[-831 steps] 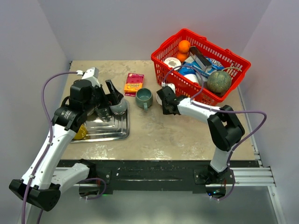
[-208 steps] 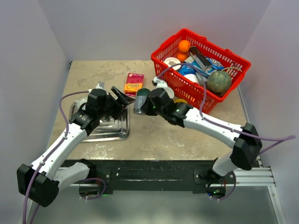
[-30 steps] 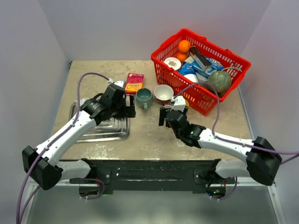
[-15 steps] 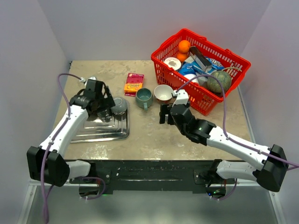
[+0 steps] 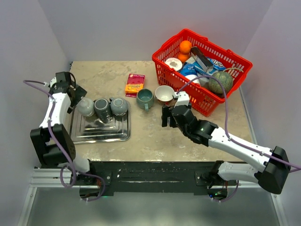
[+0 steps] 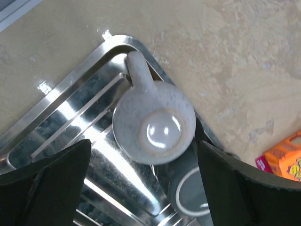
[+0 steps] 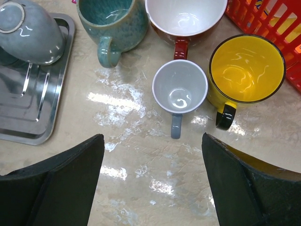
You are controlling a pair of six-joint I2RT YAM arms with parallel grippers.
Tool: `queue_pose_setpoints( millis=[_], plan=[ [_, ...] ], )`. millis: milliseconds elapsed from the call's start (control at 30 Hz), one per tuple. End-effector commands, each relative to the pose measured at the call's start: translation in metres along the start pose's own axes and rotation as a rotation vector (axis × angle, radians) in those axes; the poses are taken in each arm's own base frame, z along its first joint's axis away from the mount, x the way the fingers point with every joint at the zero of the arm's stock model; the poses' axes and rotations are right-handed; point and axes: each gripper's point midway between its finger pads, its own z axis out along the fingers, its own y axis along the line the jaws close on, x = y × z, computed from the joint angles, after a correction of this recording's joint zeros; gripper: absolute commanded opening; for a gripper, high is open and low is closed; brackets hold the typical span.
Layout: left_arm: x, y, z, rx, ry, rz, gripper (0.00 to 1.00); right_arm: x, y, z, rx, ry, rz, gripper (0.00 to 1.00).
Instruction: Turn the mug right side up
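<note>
A tray (image 5: pixel 99 132) lies at the table's (image 5: pixel 150 136) left, a row of mugs (image 5: pixel 102 108) along its far edge. Right of it stands a pair of mugs (image 5: pixel 145 98), a packet (image 5: pixel 135 84) behind them, a small mug (image 7: pixel 180 88) and a wider mug (image 7: pixel 246 69) in front. The basket (image 5: pixel 170 43) sits far right, just beside the wider mug.

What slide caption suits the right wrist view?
Open right gripper above the upright teal mug, red mug, small grey mug and yellow mug; an upturned mug sits on the tray.

A lab test cell is probably shown: a table (image 5: pixel 149 137) is enclosed by plain white walls (image 5: pixel 141 28) (nine, twelve, three o'clock), a mounting rail (image 5: pixel 150 177) at six.
</note>
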Motion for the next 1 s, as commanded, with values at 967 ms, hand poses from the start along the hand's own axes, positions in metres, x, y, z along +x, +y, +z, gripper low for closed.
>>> queue_pose_setpoints(
  millis=[967],
  plan=[
    [-0.015, 0.002, 0.101, -0.129, 0.084, -0.168, 0.62, 0.001, -0.026, 0.021, 0.066, 0.030, -0.012, 0.86]
  ],
)
